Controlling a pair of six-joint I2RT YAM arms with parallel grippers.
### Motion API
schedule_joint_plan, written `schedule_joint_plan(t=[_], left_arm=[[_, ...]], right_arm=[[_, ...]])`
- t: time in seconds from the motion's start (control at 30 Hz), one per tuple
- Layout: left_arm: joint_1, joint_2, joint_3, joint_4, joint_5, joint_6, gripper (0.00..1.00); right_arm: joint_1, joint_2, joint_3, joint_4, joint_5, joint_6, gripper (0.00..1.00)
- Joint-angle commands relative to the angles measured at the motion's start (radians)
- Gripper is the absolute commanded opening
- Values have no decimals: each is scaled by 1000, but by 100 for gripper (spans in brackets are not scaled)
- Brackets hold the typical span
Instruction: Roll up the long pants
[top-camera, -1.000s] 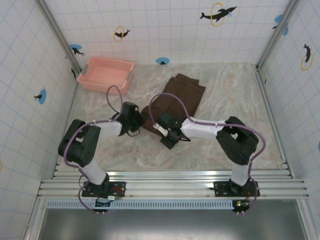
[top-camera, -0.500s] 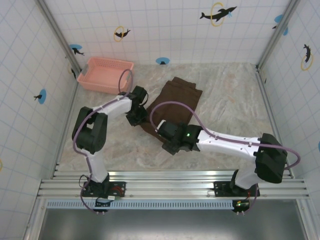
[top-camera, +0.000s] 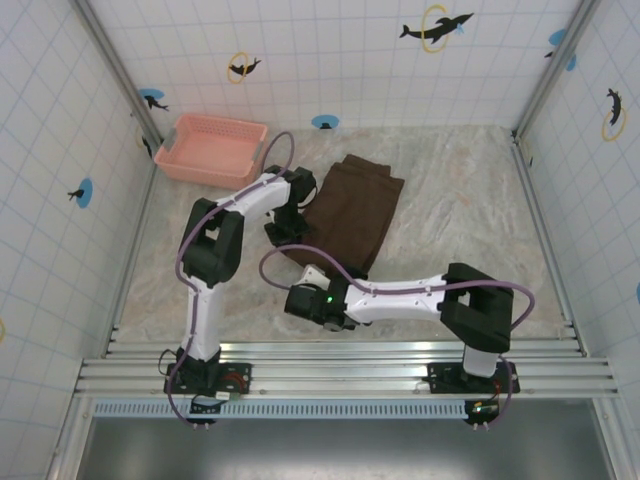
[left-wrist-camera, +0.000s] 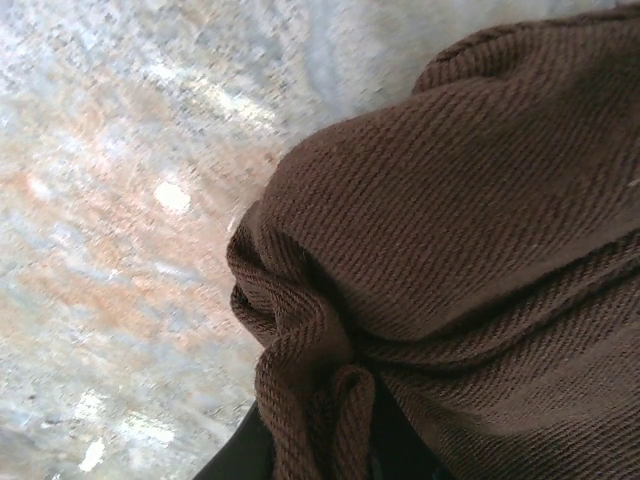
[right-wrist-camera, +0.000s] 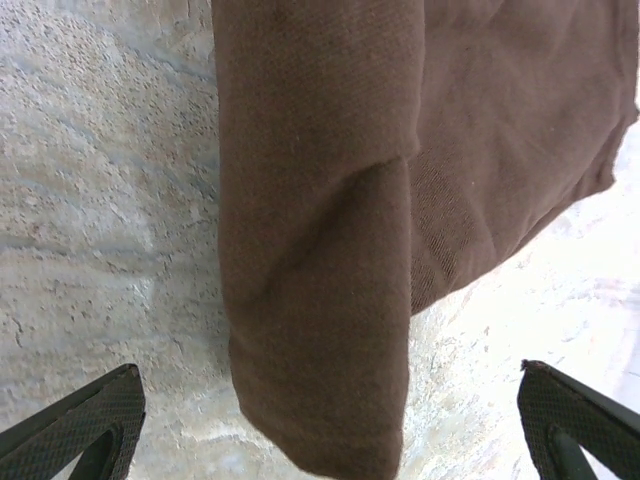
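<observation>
Rolling already begun: long pants (top-camera: 352, 210) lie with their near end folded over on the worktop (top-camera: 450, 220) right of the pink basket (top-camera: 213, 148), left end effector (top-camera: 281, 232) pinching their basket-side edge, right end effector (right-wrist-camera: 325, 440) gaping wide at the end farthest from the basket.

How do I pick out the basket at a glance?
Start at the marbled table walled by white tiles. In its far left corner sits the basket. It is pink slatted plastic, while the long pants nearby are dark brown cloth.
</observation>
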Motion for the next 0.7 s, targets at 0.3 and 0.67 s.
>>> schedule_joint_plan(t=[0.3,0.67], left_arm=[[3,149,130,-188,9,-3,0],[13,172,142,-211,13,4,0]], right_arm=[[37,192,44,-67,259,141,99],[26,296,39,-22,313,145,94]])
